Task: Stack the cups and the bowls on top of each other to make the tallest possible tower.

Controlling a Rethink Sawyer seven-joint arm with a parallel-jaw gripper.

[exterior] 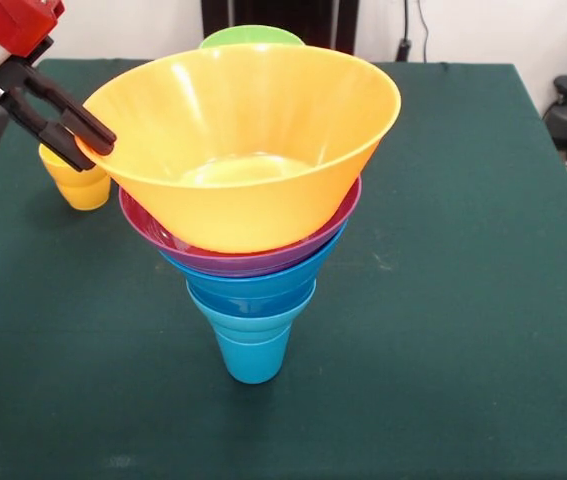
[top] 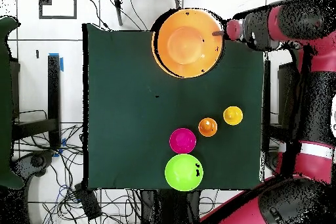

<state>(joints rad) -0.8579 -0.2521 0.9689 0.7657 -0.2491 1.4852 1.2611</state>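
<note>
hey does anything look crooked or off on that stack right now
Yes. The yellow-orange bowl topping the tower sits tilted, its rim lower on the gripper side, where the gripper pinches the rim. The purple bowl beneath also looks slightly slanted. Nothing appears spilled or broken.

Green-clothed table (top: 125, 103), w/ tower base blue cup (exterior: 253, 352), yellow cup (top: 233, 115), orange cup (top: 207, 127), red bowl (top: 182, 140), green bowl (top: 184, 172), poss. others hidden.

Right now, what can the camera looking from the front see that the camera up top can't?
Only the front view shows the tower's lower layers: the purple bowl, blue bowls and blue cup under the yellow-orange bowl. Only the overhead view shows the red bowl and orange cup. Both show the claw at the top bowl's rim, the green bowl, and a yellow cup.
</note>
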